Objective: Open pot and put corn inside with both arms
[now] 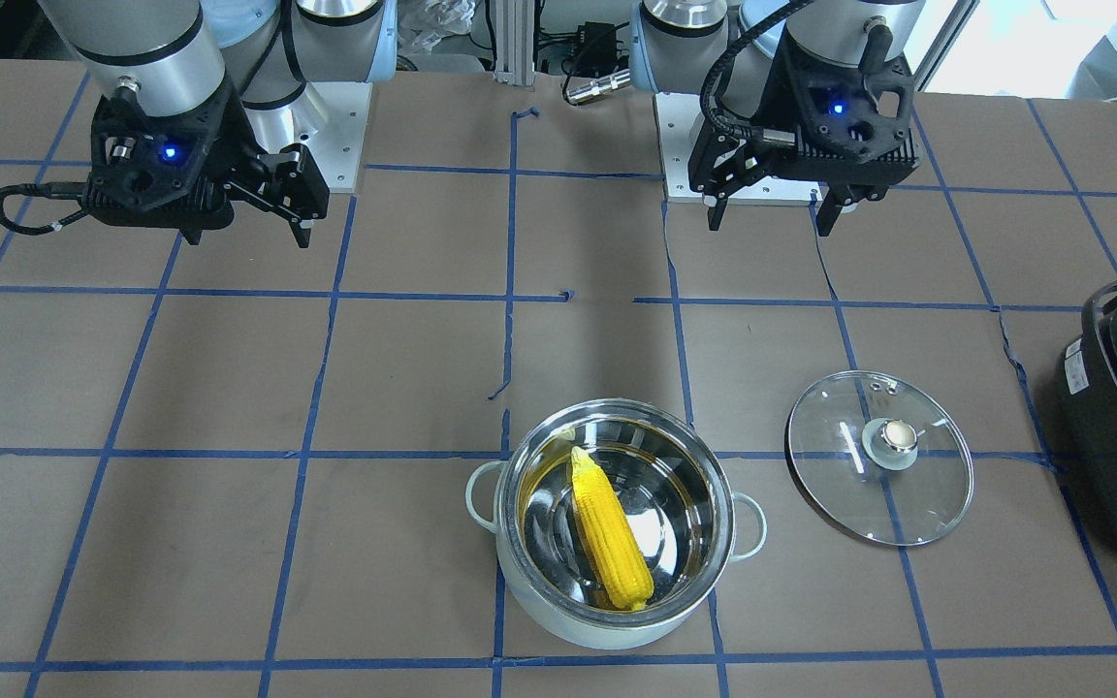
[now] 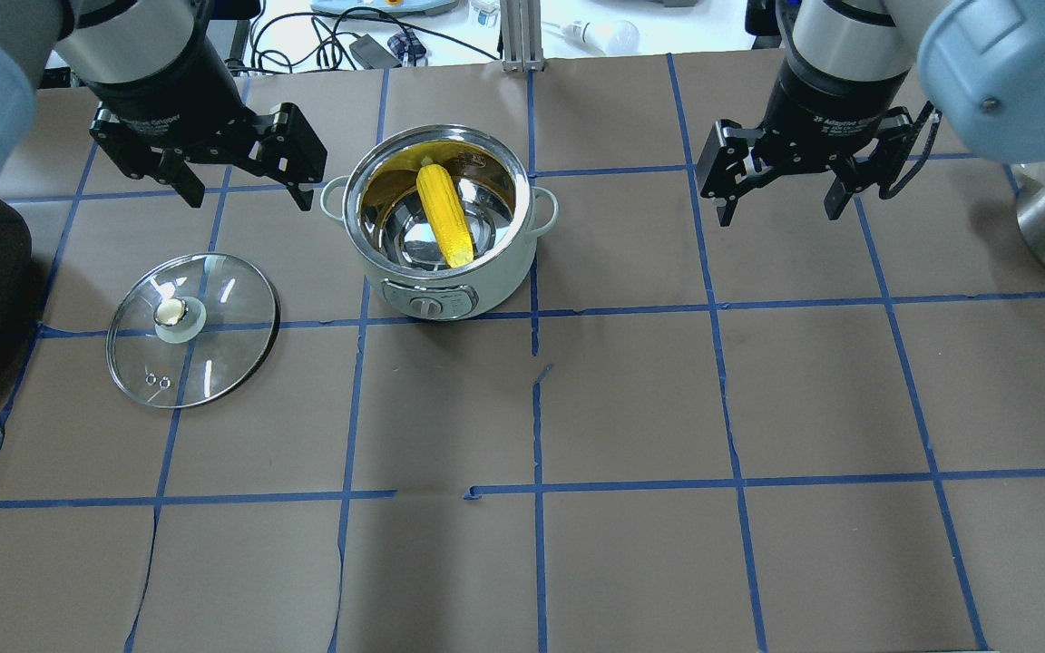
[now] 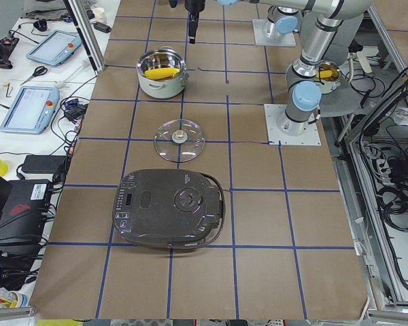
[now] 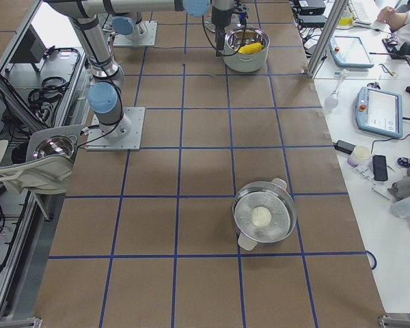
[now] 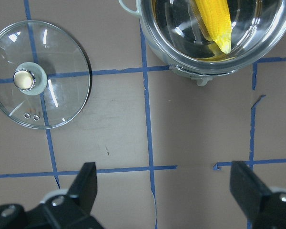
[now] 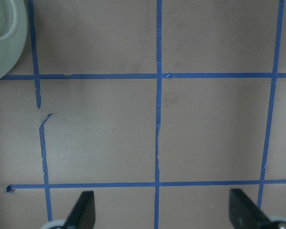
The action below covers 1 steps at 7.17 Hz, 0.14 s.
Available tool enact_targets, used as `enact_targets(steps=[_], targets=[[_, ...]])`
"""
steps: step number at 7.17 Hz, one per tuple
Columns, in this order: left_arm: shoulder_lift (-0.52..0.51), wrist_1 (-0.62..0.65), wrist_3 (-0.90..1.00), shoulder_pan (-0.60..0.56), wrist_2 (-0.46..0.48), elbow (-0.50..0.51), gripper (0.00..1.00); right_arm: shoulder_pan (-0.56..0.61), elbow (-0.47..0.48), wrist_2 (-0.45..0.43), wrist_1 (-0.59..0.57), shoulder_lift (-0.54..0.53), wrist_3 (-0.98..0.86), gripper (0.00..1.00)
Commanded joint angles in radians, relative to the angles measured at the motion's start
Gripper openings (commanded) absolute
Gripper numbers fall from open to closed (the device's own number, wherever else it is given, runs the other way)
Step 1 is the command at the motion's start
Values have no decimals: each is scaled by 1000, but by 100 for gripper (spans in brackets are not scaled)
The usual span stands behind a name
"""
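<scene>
lying in the uncovered pot (image 2: pixel 497 285), the corn (image 2: pixel 445 216) is judged placed, nothing left; left gripper (image 2: pixel 249 196) and right gripper (image 2: pixel 779 214) are held wide, empty

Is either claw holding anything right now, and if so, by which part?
Nothing is held. The left claw and the right claw both hang open and empty; the corn lies in the pot, the lid beside it.

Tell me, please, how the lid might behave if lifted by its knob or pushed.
The lid looks like clear glass, so probably fragile and rather heavy. Its small shiny knob may slip in a grip. Lying flat, knob up, it would likely slide, not roll, if pushed.
</scene>
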Motion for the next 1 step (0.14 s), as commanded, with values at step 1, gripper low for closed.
enact_targets(steps=[1], targets=[[4,34,6,0,7,-7,100,-2,0,-1,2,-2,2,100]])
